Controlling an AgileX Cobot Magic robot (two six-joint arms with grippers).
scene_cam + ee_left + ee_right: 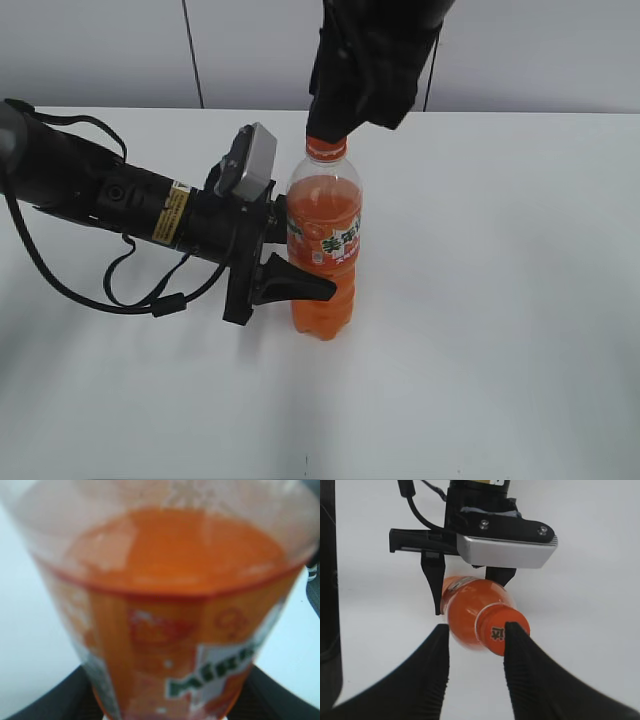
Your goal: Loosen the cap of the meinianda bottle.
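Bottle work is at the gripping stage: the meinianda bottle [325,250] stands upright near the middle of the white table [500,300], and the left gripper [285,265] is clamped around its labelled body, one black finger [295,283] showing across the front. In the left wrist view the orange drink fills the frame, so the hold looks snug. The right gripper [475,652] hangs over the neck with its jaws spread; one fingertip [512,632] touches the cap [496,634], the other stands clear, so it grasps nothing yet. To do this step well, I judge the right gripper should centre on the cap, since it sits off toward one finger, then close squarely on the ribbed sides before turning. A skewed pinch could slip or tilt the bottle. Nearby, only the left arm's cable [140,290] loops on the table, well apart from the cap; nothing blocks the approach.
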